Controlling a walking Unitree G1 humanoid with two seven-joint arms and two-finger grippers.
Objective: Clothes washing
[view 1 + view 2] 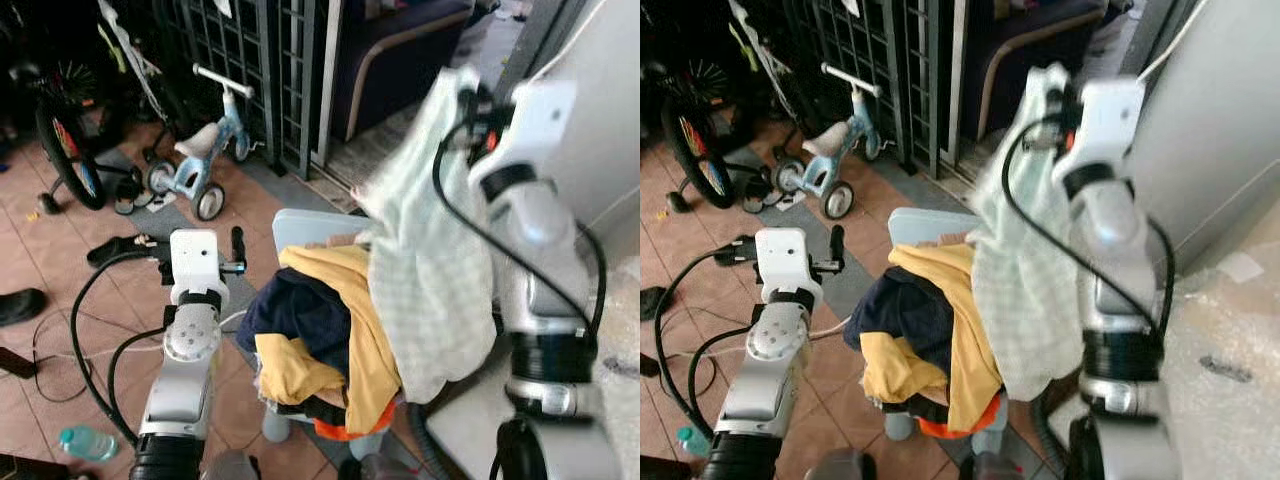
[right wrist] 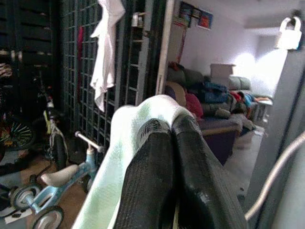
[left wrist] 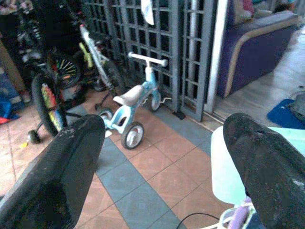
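Clenched on the pale checked cloth [image 1: 430,260], the right gripper [image 2: 172,143] sat upper right; the left gripper [image 3: 162,162] gaped wide, framing a blue tricycle [image 3: 131,102].

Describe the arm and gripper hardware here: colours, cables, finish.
Both arms are silver metal with ribbed black joint rings and loose black cables looping alongside. A white boxy wrist block tops each. The left gripper has two long, matte black, textured fingers; the right gripper has the same black fingers. A small orange-red part sits near the right wrist.
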